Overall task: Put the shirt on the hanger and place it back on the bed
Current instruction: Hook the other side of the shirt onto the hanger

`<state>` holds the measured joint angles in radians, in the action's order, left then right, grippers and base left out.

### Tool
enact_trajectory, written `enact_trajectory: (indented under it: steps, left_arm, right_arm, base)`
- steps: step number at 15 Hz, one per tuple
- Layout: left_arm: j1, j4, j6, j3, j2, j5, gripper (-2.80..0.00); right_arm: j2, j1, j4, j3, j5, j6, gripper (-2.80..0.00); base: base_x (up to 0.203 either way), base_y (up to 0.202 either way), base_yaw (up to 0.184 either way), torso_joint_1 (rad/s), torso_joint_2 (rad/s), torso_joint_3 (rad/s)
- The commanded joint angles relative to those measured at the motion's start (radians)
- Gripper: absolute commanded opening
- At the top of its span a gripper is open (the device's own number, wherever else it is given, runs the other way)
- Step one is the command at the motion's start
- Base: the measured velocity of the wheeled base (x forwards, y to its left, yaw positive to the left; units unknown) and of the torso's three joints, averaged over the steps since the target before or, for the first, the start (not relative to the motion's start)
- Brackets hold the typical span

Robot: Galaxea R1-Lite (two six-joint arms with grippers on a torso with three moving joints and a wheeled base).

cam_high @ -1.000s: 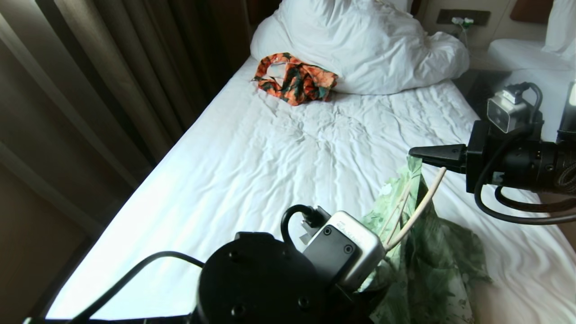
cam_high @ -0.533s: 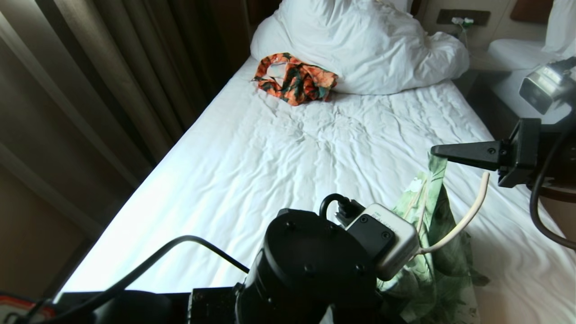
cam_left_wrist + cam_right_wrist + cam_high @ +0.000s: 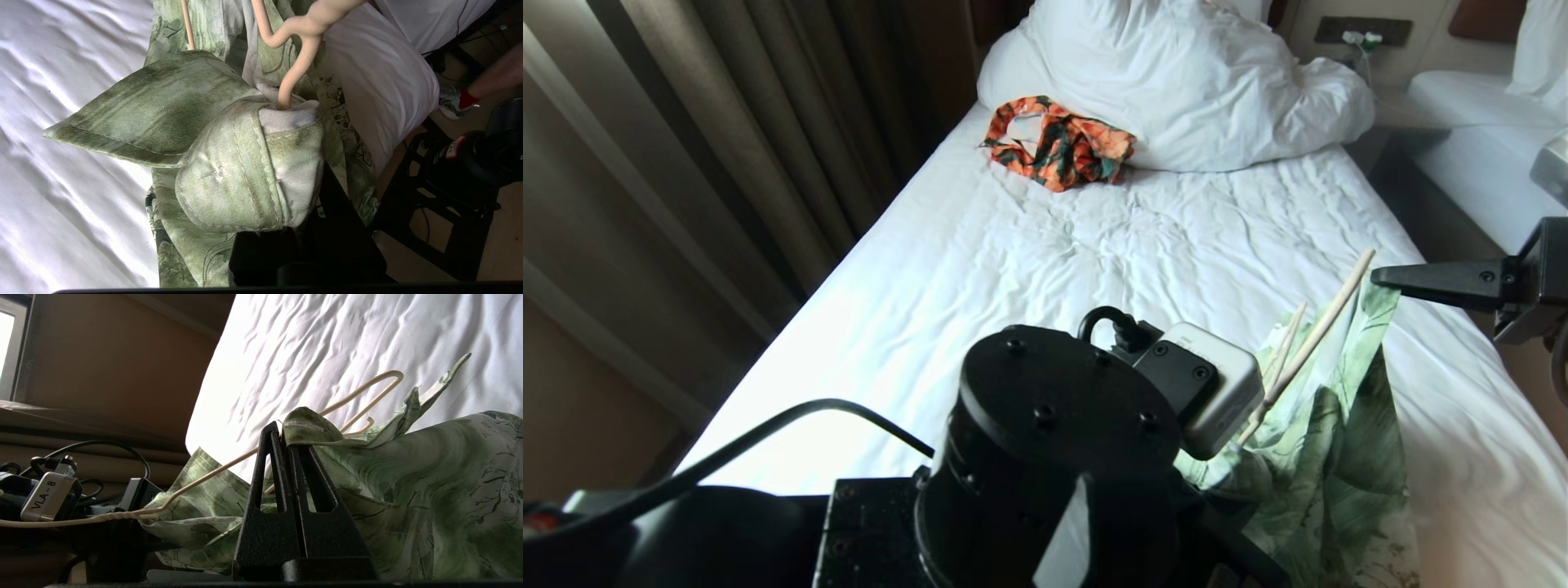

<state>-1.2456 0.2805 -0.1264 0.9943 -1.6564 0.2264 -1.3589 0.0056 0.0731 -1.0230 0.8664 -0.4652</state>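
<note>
1. Our right gripper (image 3: 282, 435) has its fingers clamped on a fold of the shirt (image 3: 1339, 457), held up at the near right of the bed (image 3: 1029, 269).
2. Our left gripper (image 3: 286, 228) is closed at the collar, where the hanger (image 3: 1319, 327) neck pokes out.
3. To do this well, we keep both pinches firm and draw the cloth gently over the wire's far shoulder, no yanking.
4. Only our left wrist view shows the collar wrapped round the hook stem; the head view alone shows the orange garment (image 3: 1058, 143) far off.

White bed (image 3: 1029, 269) under duvet (image 3: 1176, 82), orange garment (image 3: 1058, 143)
</note>
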Motion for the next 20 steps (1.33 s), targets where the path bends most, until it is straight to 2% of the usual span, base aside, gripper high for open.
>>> enact_trajectory:
  steps: [1,5,6,13,17,20]
  left_arm:
    - [0.010,-0.013,-0.001,-0.005,0.041,0.006,-2.80]
    - [0.007,-0.033,-0.005,-0.044,0.100,0.005,-2.80]
    - [-0.003,-0.032,-0.016,-0.065,0.104,0.005,-2.80]
    - [-0.141,-0.057,-0.090,-0.083,0.105,0.005,-2.80]
    - [-0.153,-0.051,-0.089,-0.050,0.040,-0.004,-2.80]
    - [-0.155,-0.051,-0.089,-0.016,-0.020,-0.048,-2.80]
  right_arm:
    - [-0.006,-0.012,-0.008,0.001,0.004,0.017,-2.80]
    - [-0.025,-0.051,0.000,-0.009,0.002,0.032,-2.80]
    - [-0.029,-0.053,-0.001,-0.009,0.000,0.057,-2.80]
    - [-0.037,-0.047,0.002,-0.026,0.000,0.069,-2.80]
    - [-0.030,-0.040,0.002,-0.031,0.004,0.069,-2.80]
    - [-0.034,-0.036,0.002,-0.056,0.009,0.077,-2.80]
  base:
    - [0.000,0.000,0.000,0.000,0.00,0.000]
    - [0.000,0.000,0.000,0.000,0.00,0.000]
    - [0.000,0.000,0.000,0.000,0.00,0.000]
    - [0.000,0.000,0.000,0.000,0.00,0.000]
    - [0.000,0.000,0.000,0.000,0.00,0.000]
    - [0.000,0.000,0.000,0.000,0.00,0.000]
